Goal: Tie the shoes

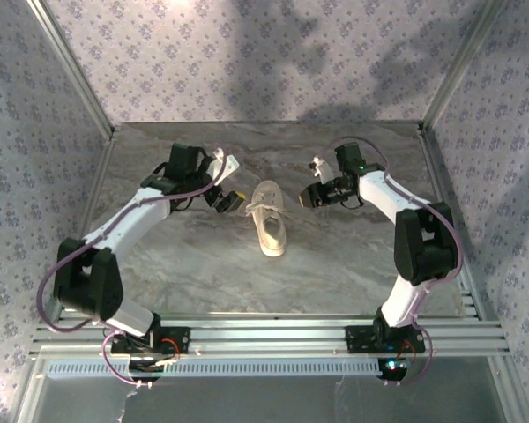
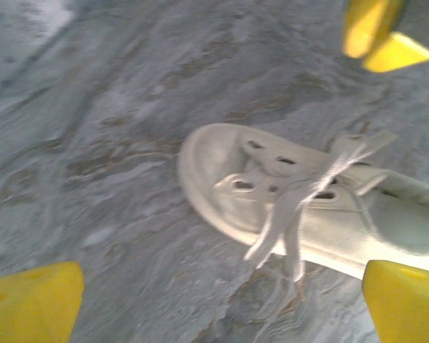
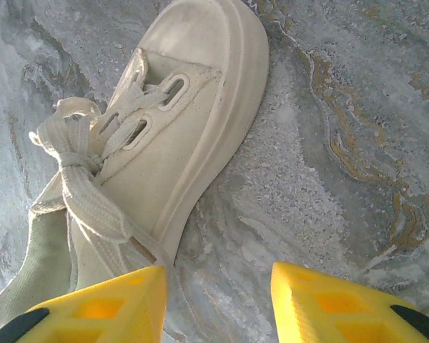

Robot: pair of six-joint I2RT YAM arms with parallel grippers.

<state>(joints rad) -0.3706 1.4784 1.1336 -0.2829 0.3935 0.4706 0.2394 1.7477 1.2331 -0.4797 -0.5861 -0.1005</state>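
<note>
The shoe point(image 1: 270, 227), a small cream-white sneaker, lies on the marble table with its toe towards the back. Its thin white laces point(image 2: 293, 207) cross over the tongue, and their loose ends trail off the side onto the table. My left gripper point(image 1: 229, 201) hovers just left of the toe, wide open, its yellow fingertips point(image 2: 32, 304) spread with bare table between them. My right gripper point(image 1: 310, 197) is just right of the toe, jaws apart over bare table beside the sole point(image 3: 222, 136). A lace end point(image 3: 93, 207) runs close to its left fingertip point(image 3: 100, 307). Nothing is held.
Patterned walls and metal frame posts point(image 1: 70, 66) enclose the table on three sides. An aluminium rail point(image 1: 273, 335) carrying both arm bases runs along the near edge. Bare marble surface point(image 1: 326, 264) surrounds the shoe.
</note>
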